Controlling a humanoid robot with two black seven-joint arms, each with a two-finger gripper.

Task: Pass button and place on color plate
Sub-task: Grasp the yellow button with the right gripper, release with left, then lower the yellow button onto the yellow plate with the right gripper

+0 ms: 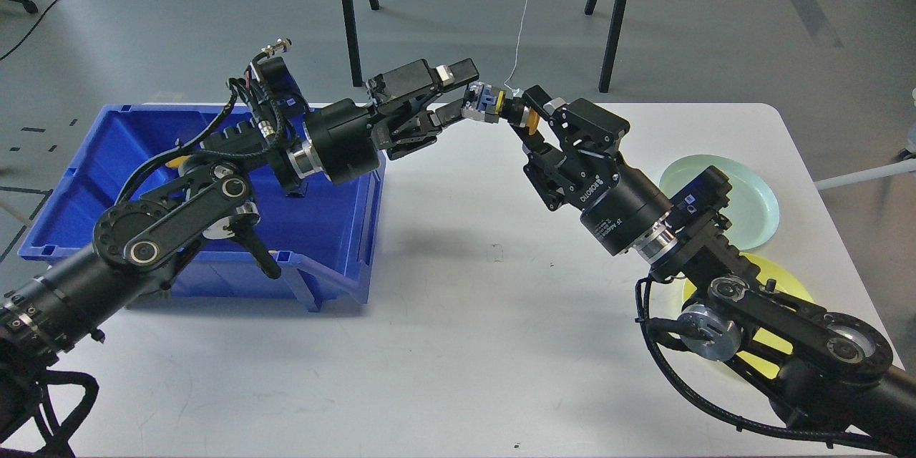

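Observation:
The button (492, 104) has a yellow cap, a black collar and a blue and silver rear end, and it is held in the air over the table's far edge. My right gripper (531, 122) is shut on its yellow cap end. My left gripper (460, 91) is open, its fingertips spread above and below the button's silver rear end, right next to it. A yellow plate (787, 288) lies at the right front, partly hidden by my right arm. A pale green plate (755, 195) lies behind it.
A blue bin (79, 179) stands on the left of the white table (465, 315), under my left arm, with a yellow item (174, 160) inside it. Black stand legs (348, 14) rise behind the table.

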